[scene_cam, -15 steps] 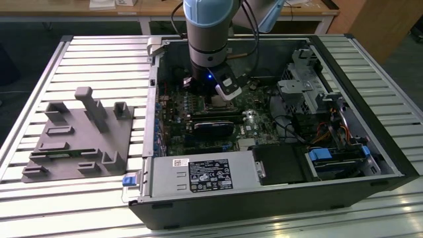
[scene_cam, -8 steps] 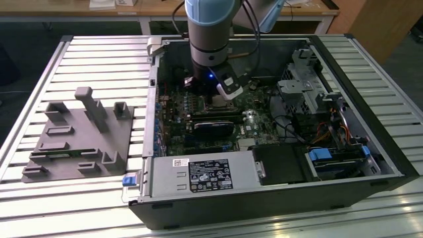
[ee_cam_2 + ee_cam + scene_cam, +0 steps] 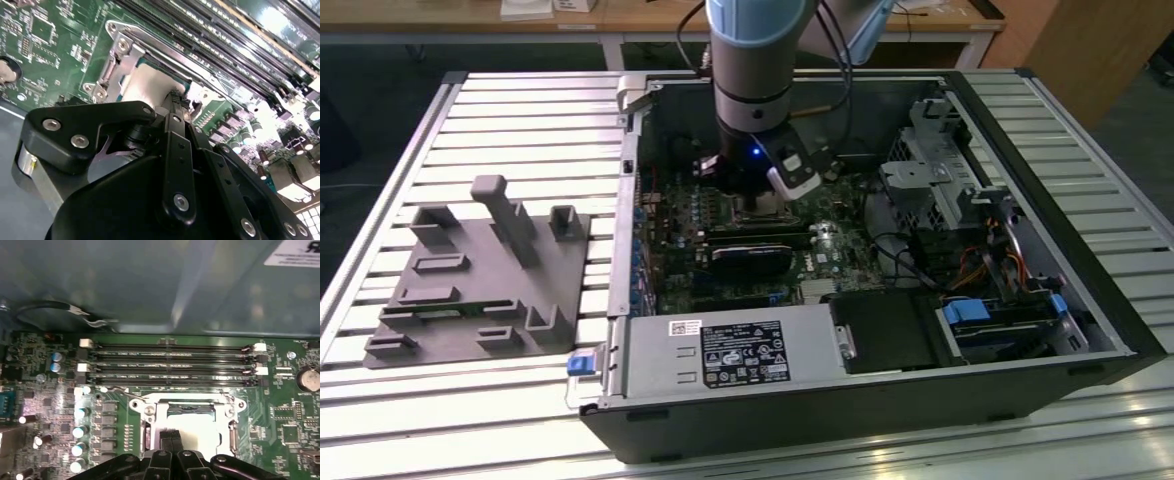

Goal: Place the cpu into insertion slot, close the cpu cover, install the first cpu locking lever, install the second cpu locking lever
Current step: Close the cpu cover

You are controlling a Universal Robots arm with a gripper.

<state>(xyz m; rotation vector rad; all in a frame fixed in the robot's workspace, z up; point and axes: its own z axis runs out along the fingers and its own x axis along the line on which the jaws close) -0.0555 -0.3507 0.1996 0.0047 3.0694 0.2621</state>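
In the first wrist view, the gripper [image 3: 170,435], jaws pressed together, hovered over the cpu [image 3: 200,434], which was framed by the cpu cover [image 3: 150,411].

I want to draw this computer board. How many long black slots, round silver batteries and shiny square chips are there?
long black slots: 4
round silver battery: 1
cpu: 1
Total: 6
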